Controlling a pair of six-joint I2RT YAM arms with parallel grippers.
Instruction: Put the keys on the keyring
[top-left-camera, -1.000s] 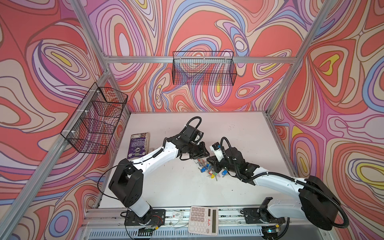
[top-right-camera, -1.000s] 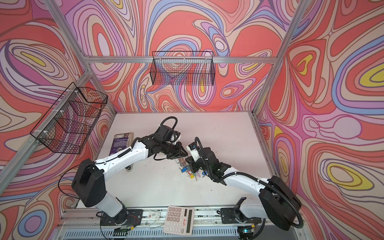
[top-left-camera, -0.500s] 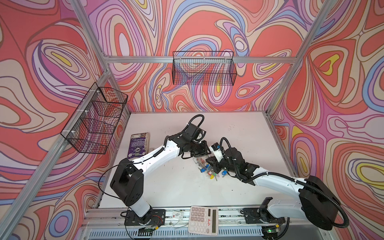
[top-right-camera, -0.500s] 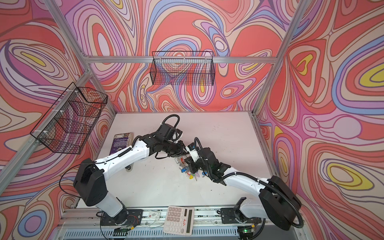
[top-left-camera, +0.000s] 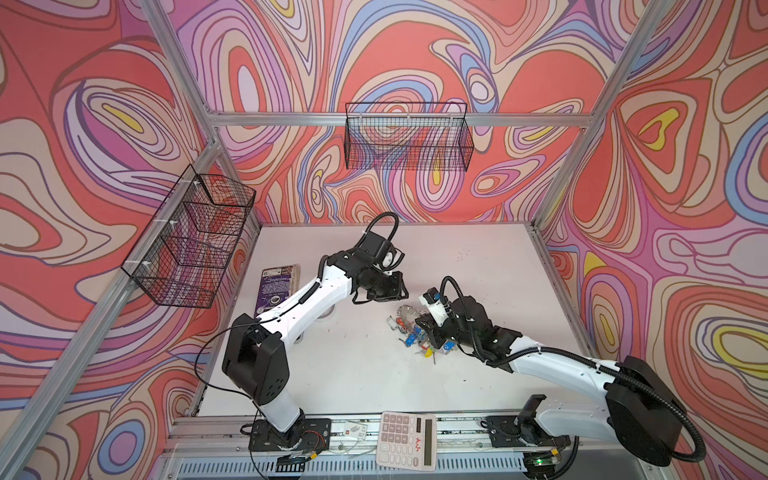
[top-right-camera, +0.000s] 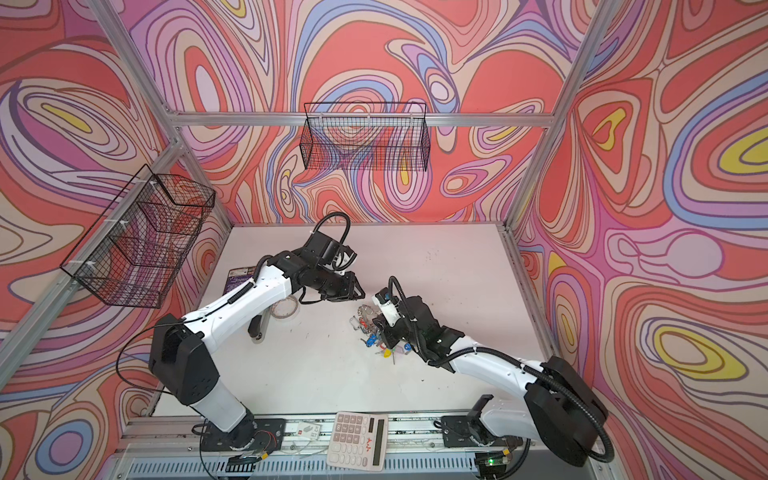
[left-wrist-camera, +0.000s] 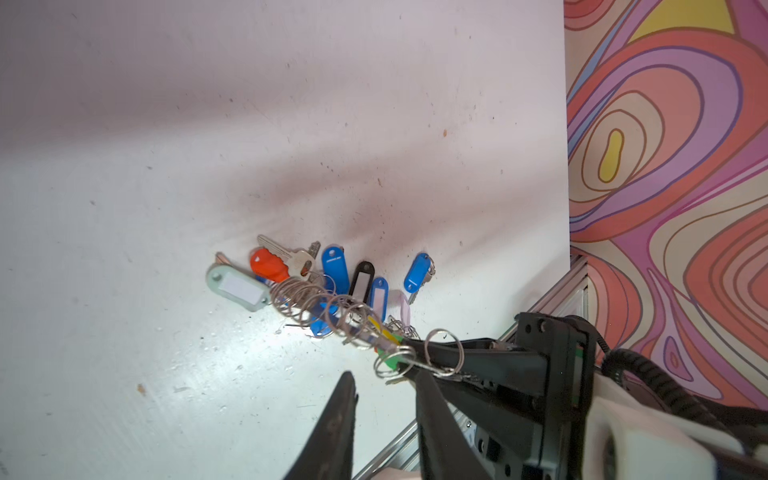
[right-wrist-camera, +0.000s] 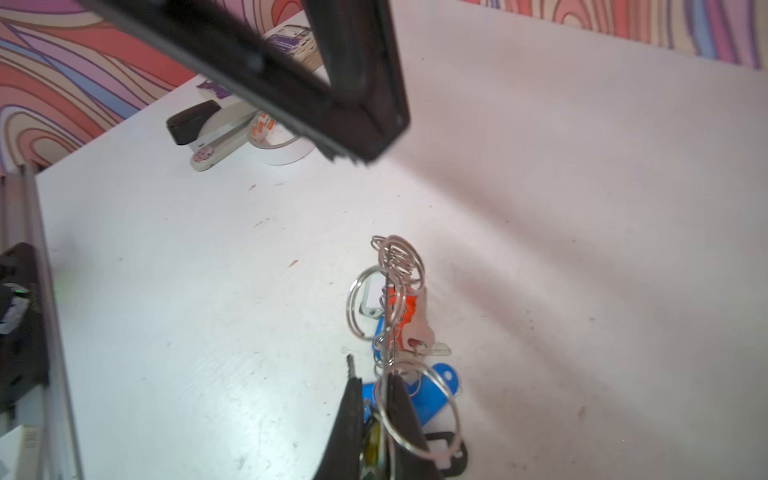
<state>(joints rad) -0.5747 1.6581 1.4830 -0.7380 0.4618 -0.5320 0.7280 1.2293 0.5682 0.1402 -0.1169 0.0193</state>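
The right gripper (right-wrist-camera: 376, 409) has its jaws pressed together on the rim of the keyring (right-wrist-camera: 388, 324). From that wrist the ring shows edge-on, a thin grey blade rising out of the jaws with split rings (right-wrist-camera: 401, 259) bunched along it. The left gripper (left-wrist-camera: 384, 401) has its jaws spread with nothing between them. One of its fingertips (left-wrist-camera: 347, 386) hangs above the table, well clear of the loose split ring at the right gripper's tips.

In both top views the keyring (top-left-camera: 405, 315) sits near the middle of the table (top-left-camera: 478, 266). The right gripper (top-left-camera: 424, 329) holds it from 4 o'clock, and the left gripper (top-left-camera: 397, 293) hovers at 11 o'clock of it, apart from the metal. The keys (left-wrist-camera: 291, 255) and their tags (left-wrist-camera: 334, 270), blue, red, black and pale, fan out on the table under the ring. In a top view they spill toward 5 o'clock (top-left-camera: 419, 345).

Farther out, a tape roll (top-right-camera: 284, 308) lies at 9 o'clock of the keyring, with a stapler (right-wrist-camera: 208, 137) just beside it. A purple box (top-left-camera: 276, 282) lies beyond them near the table's edge. A calculator (top-left-camera: 406, 440) rests on the front rail at 6 o'clock.
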